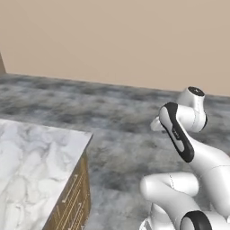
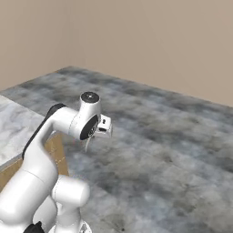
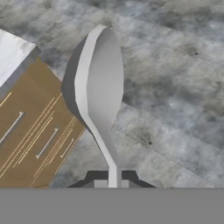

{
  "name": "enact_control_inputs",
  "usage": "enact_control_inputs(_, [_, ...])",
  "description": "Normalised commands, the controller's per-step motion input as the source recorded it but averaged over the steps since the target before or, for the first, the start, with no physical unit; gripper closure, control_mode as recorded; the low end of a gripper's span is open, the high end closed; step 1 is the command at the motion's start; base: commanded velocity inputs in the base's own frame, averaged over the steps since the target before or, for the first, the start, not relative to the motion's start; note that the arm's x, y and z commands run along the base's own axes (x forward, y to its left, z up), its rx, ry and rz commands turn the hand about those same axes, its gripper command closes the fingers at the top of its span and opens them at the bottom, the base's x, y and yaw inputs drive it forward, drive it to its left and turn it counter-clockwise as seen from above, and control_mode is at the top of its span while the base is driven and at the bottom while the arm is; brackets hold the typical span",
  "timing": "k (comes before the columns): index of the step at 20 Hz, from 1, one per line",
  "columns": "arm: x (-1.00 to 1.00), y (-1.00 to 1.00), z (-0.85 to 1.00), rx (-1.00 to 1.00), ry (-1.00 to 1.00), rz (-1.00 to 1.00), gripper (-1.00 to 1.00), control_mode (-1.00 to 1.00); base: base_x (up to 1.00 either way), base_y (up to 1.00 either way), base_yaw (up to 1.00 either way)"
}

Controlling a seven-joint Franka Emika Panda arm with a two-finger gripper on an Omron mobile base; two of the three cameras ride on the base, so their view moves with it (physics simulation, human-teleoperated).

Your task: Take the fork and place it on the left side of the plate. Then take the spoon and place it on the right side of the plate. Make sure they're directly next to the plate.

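Spoon [image 3: 101, 83] up in the jaws, and it looks a light, stiff, slick little thing, so the hold belongs right where it is, low on the thin handle, clamped tight between the gripper [image 3: 113, 181] tips at the bottom centre of the hand view. Pale whitish-silver it is, the rounded bowl rising up the middle of the frame, edge-on and slightly turned, narrowing to a slim stem. In the right base view it hangs as a small pale sliver below the hand, left of centre. Behind it, grey mottled floor [image 3: 175, 87]. At the left of the hand view, wooden drawer fronts [image 3: 39, 135] under a white marble desk [image 1: 31, 166] top, which fills the lower left of the left base view.
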Motion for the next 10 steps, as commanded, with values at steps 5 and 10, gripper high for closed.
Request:
enact_control_inputs(5, [0.00, 0.00, 0.00, 0.00, 0.00, 0.00, 1.00, 1.00, 1.00, -0.54, 0.17])
enact_control_inputs(10, [0.00, 0.00, 0.00, 0.00, 0.00, 0.00, 1.00, 1.00, 1.00, -0.44, 0.20])
